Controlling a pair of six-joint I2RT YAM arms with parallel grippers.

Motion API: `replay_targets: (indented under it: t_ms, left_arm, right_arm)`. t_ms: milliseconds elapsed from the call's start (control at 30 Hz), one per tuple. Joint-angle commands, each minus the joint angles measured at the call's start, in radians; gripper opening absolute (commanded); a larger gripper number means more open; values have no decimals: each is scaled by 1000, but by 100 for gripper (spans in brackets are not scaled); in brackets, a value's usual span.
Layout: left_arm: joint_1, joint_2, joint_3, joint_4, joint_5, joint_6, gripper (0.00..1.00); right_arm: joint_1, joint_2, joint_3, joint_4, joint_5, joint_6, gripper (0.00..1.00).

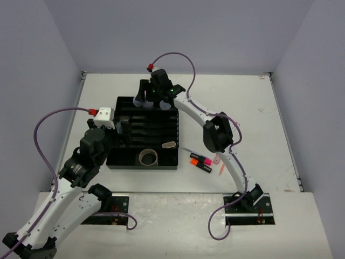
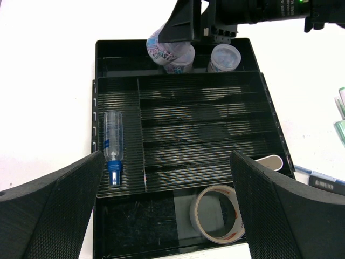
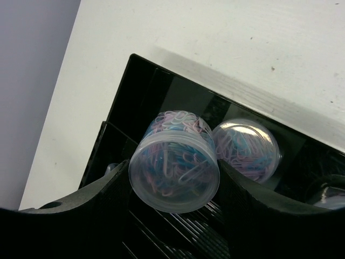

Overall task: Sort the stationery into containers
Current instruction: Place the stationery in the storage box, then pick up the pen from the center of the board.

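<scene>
At the far end of the tray [image 2: 188, 129], the right gripper [image 3: 172, 194] pinches one tub [image 3: 173, 156] beside two more tubs [image 3: 248, 148]; the left gripper [image 2: 167, 156] gapes wide over one tube [image 2: 113, 145], one tape roll [image 2: 215, 213] and roomy long slots.

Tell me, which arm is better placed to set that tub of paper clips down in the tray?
Right. The right pincer grips the tub, tilted above the tray's far compartment, where other tubs sit. The left pincer hangs open and empty, away from the tub.
</scene>
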Motion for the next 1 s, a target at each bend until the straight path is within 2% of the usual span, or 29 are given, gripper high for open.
replay_targets:
  t_ms: [0,267,400,467,500,567,700,833,967]
  left_arm:
    - [9,-10,-5,23,-13,-2,100]
    - [10,-17,-4,27,8,1,100]
    - [9,-17,-5,28,18,2,100]
    - [9,-18,-5,30,23,3,100]
    - [9,-19,-5,30,26,3,100]
    - [9,-19,-5,32,31,4,100]
    - [9,-16,-7,33,34,6,100]
    - [9,-13,-4,30,13,4,100]
    - [9,-13,-2,24,-5,-10,100]
  right_arm:
    - [7,19,73,116,-79,37,27]
    - [7,53,91,118,-69,44,29]
    - [9,56,90,112,-61,36,40]
    - [11,51,92,113,-60,19,52]
    - [13,47,92,112,-60,7,63]
    - [17,34,91,107,-73,-19,97]
    - [28,-4,81,106,-78,-63,99]
    - [30,-107,34,105,-58,-83,99]
    - [8,-307,-150,83,27,-99,99]
